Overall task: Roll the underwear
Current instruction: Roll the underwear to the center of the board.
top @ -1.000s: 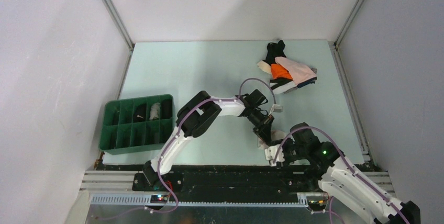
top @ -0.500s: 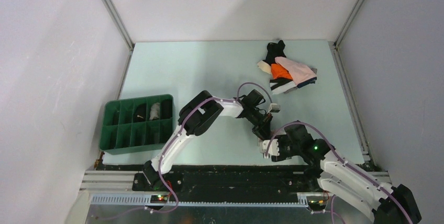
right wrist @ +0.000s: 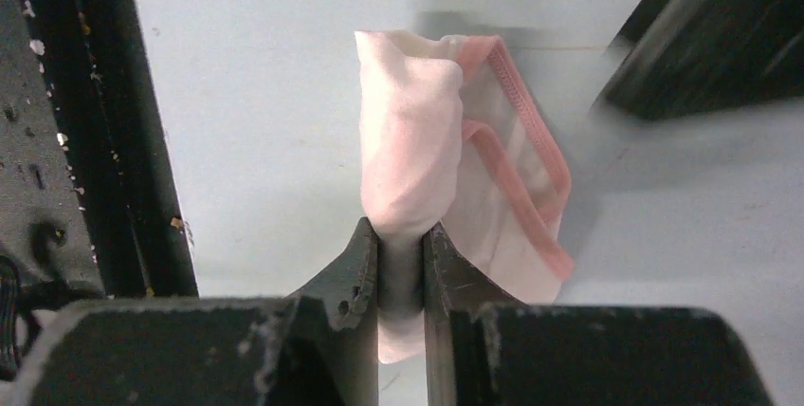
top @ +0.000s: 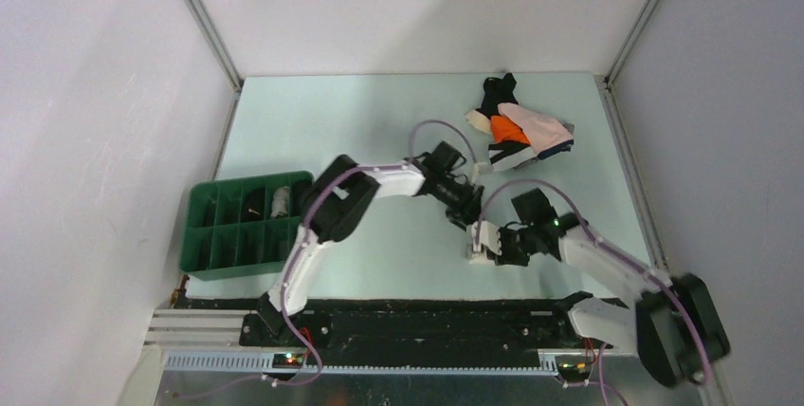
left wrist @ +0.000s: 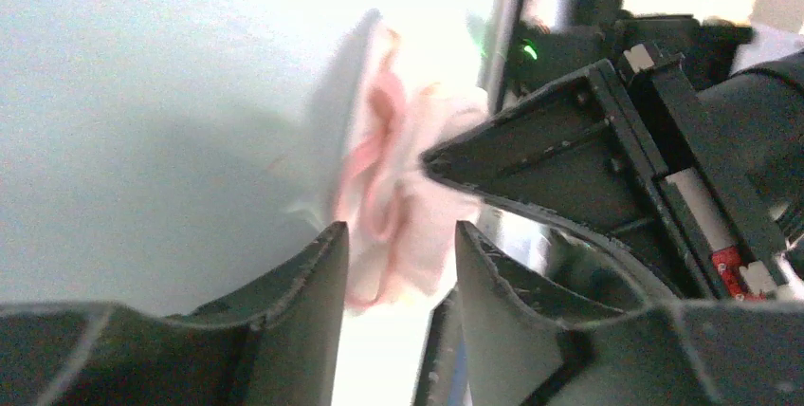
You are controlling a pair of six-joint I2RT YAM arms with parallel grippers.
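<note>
A pale pink underwear (right wrist: pixel 417 155) with a darker pink hem lies bunched on the table near the front edge, small and whitish in the top view (top: pixel 475 241). My right gripper (right wrist: pixel 400 259) is shut on its near fold; in the top view this gripper (top: pixel 489 245) sits just right of the cloth. My left gripper (left wrist: pixel 399 259) is open, its jaws apart, with the same pink underwear (left wrist: pixel 384 174) just beyond the tips. From above, the left gripper (top: pixel 466 214) hangs a little behind the cloth. More underwear lies in a pile (top: pixel 521 131) at the back right.
A green divided tray (top: pixel 213 240) stands at the left edge with small items in its back compartments. The black front rail (right wrist: pixel 57 140) runs close beside the held cloth. In the right wrist view, the left gripper's dark body (right wrist: pixel 702 46) fills the top right.
My left gripper has opened, let go of the pink underwear and drawn back from it. My right gripper has closed on the cloth, and the right arm has moved a little farther over the table.
</note>
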